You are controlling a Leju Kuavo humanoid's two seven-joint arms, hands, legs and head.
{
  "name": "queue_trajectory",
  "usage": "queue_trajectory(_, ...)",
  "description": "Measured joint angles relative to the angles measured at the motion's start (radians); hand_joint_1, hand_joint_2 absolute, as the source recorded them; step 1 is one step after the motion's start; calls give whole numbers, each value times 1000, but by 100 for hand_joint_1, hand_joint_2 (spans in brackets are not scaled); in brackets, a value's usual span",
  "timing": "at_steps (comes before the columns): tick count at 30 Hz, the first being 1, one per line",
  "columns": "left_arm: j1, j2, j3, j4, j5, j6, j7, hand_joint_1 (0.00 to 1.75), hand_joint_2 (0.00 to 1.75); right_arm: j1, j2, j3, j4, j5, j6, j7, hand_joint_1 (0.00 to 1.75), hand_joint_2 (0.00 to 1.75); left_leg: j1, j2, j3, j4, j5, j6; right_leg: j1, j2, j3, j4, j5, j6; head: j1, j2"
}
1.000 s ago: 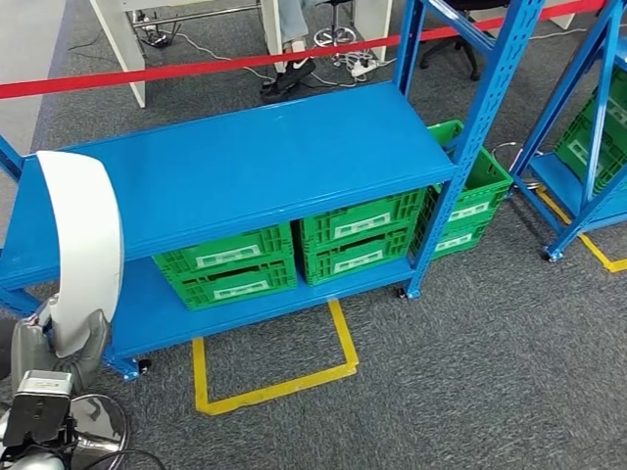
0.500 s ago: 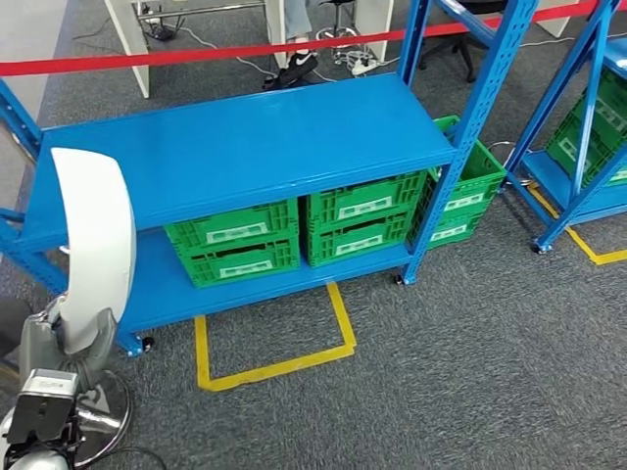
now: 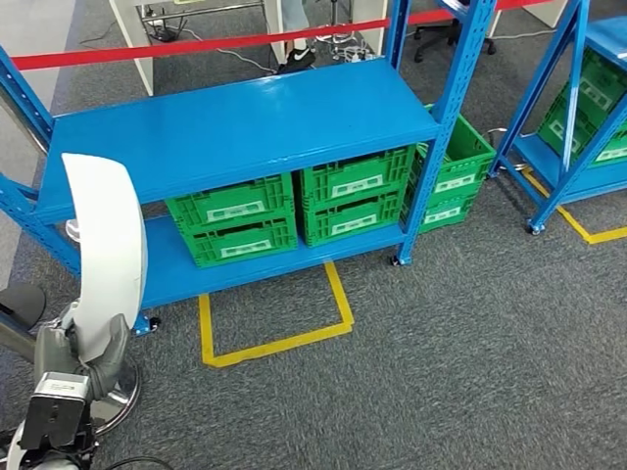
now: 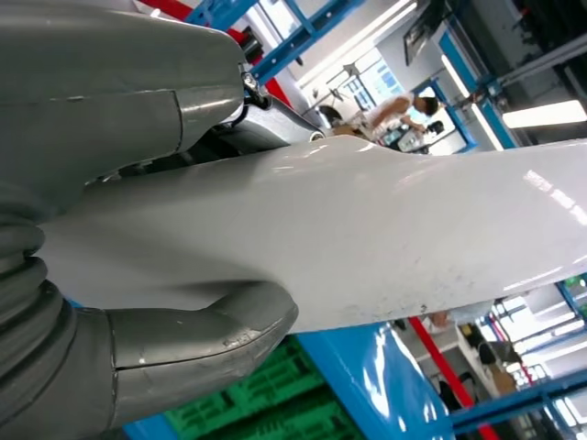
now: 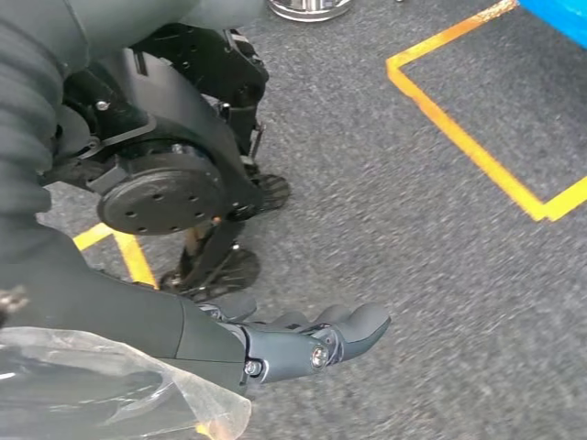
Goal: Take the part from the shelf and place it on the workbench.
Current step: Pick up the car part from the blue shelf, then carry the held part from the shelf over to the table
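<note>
The part point(image 3: 104, 250), a long curved white panel, stands upright at the lower left of the head view, its lower end gripped by the left hand point(image 3: 77, 354). In the left wrist view the part point(image 4: 359, 229) runs across the frame with the thick grey thumb point(image 4: 201, 344) on one side and the fingers point(image 4: 125, 101) wrapped over the other, so the grip looks firm. Behind it, filling the upper half of the head view, is the blue shelf point(image 3: 244, 122), with green crates point(image 3: 236, 220) on its lower level and a yellow floor marking point(image 3: 273, 338) in front. The right hand point(image 5: 304, 344) hangs above the carpet, fingers loosely apart and holding nothing.

The pickup appears done; the carrying step seems in hand. No counter is in sight, so the next move likely calls for turning away from the shelf to find it, keeping the tall part clear of the shelf posts point(image 3: 444, 127).
</note>
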Motion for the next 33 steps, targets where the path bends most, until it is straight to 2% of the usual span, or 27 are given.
queue_trajectory(2,2,-1,-4,0,4,2,0,175,175,-21,-14,43,-3,-41,-3,-44,0,175,4,-2,-19,111,-112,-9,1,-3,-29,3,23,-10,-2,0)
queue_trajectory(3,2,-1,-5,0,5,2,0,175,175,-29,-19,60,-4,-52,-4,-57,0,175,5,-2,-25,176,-151,-11,2,-4,-44,6,35,-11,-2,0)
queue_trajectory(4,3,-2,-6,0,5,3,0,175,175,-35,-24,74,-5,-59,-5,-66,0,175,6,-2,-24,227,-161,-11,2,-5,-61,12,46,-11,-2,0)
queue_trajectory(5,3,-2,-7,0,6,3,0,175,175,-40,-27,84,-5,-62,-6,-70,0,175,6,-2,-13,252,-148,-10,3,-5,-80,20,56,-10,-2,0)
queue_trajectory(6,3,-2,-8,0,8,4,0,175,175,-44,-29,92,-6,-64,-7,-74,0,175,6,-2,13,241,-117,-7,4,-5,-98,30,65,-9,-2,0)
queue_trajectory(7,3,-2,-8,0,10,4,1,175,175,-47,-31,98,-8,-65,-9,-78,0,175,6,-3,53,198,-86,-3,5,-6,-116,40,72,-8,-2,0)
queue_trajectory(8,3,-3,-9,0,11,4,1,175,175,-48,-32,102,-10,-66,-12,-80,0,175,5,-4,102,133,-72,3,6,-5,-133,50,78,-6,-2,0)
queue_trajectory(10,2,-4,-10,-3,13,4,3,175,175,-50,-35,108,-17,-66,-25,-84,0,175,1,-6,185,3,-83,15,9,-5,-155,63,92,2,-1,0)
queue_trajectory(11,1,-5,-11,-4,14,3,4,175,175,-50,-36,110,-21,-66,-33,-84,0,175,-1,-7,203,-33,-94,19,9,-6,-163,65,100,8,-1,0)
queue_trajectory(13,1,-5,-12,-5,15,3,5,175,175,-49,-40,113,-28,-66,-47,-84,0,175,-1,-5,201,-59,-93,26,7,-5,-176,67,113,19,-1,0)
queue_trajectory(14,2,-6,-12,-5,16,3,5,175,175,-47,-42,114,-31,-66,-52,-85,0,175,1,-3,192,-64,-86,31,7,-4,-185,75,103,25,0,0)
queue_trajectory(15,2,-6,-12,-5,18,3,6,175,175,-46,-43,115,-33,-66,-55,-85,0,175,3,0,181,-70,-77,37,7,-2,-198,96,73,30,2,0)
queue_trajectory(16,3,-7,-12,-5,20,3,6,175,175,-45,-44,115,-34,-66,-57,-86,0,175,4,2,169,-72,-65,42,6,0,-214,137,27,34,3,0)
queue_trajectory(18,5,-7,-12,-5,22,3,5,175,175,-44,-45,116,-36,-66,-59,-87,0,175,2,4,141,-71,-42,48,4,2,-245,259,-64,40,5,0)
queue_trajectory(19,5,-7,-12,-5,22,3,5,175,175,-44,-45,116,-36,-66,-59,-87,0,175,1,5,126,-70,-30,47,3,2,-251,313,-81,43,4,0)
queue_trajectory(20,5,-6,-12,-5,23,3,5,175,175,-44,-46,116,-36,-66,-59,-87,0,175,0,5,110,-68,-18,47,2,2,-245,343,-71,45,4,0)
queue_trajectory(21,6,-7,-13,-5,23,3,5,175,175,-45,-46,117,-36,-66,-60,-87,0,175,0,5,94,-66,-6,45,1,2,-225,339,-43,46,4,0)
queue_trajectory(22,6,-7,-13,-5,23,3,5,175,175,-45,-47,117,-37,-66,-60,-87,0,175,0,5,80,-64,4,42,-1,2,-187,302,-9,47,4,0)
queue_trajectory(23,7,-7,-13,-5,23,3,5,175,175,-45,-48,117,-38,-66,-60,-87,0,175,-1,5,68,-61,14,38,-3,3,-134,235,14,47,5,0)
queue_trajectory(24,7,-7,-14,-5,23,3,4,175,175,-45,-49,117,-39,-66,-60,-88,0,175,-3,5,57,-56,22,34,-4,4,-74,152,19,46,5,0)
queue_trajectory(25,7,-7,-14,-5,23,3,4,175,175,-46,-50,117,-41,-66,-60,-88,0,175,-5,5,49,-52,31,30,-5,5,-26,80,11,42,5,0)
queue_trajectory(26,7,-7,-14,-5,23,3,4,175,175,-47,-50,117,-42,-66,-60,-88,0,175,-6,5,43,-49,41,27,-4,7,4,31,1,39,5,0)
queue_trajectory(27,7,-6,-14,-5,23,4,4,175,175,-47,-51,117,-44,-66,-60,-88,0,175,-6,6,37,-48,52,23,-2,8,12,7,-4,34,5,0)
queue_trajectory(29,8,-7,-14,-5,23,4,3,175,175,-46,-52,119,-45,-66,-60,-89,0,175,-5,3,26,-46,55,14,-2,5,-11,6,9,19,6,0)
queue_trajectory(30,9,-7,-15,-5,23,4,3,175,175,-45,-53,119,-45,-66,-60,-89,0,175,-3,1,17,-29,28,7,-4,2,-23,7,19,9,6,0)
queue_trajectory(31,9,-7,-16,-5,23,4,3,175,175,-45,-53,120,-46,-66,-60,-89,0,175,-1,-1,7,8,-16,1,-5,0,-34,7,29,1,5,0)
queue_trajectory(33,9,-6,-17,-5,23,4,3,175,175,-45,-53,120,-46,-66,-60,-89,0,175,4,-2,-17,135,-123,-8,-3,-3,-58,12,50,-9,3,0)
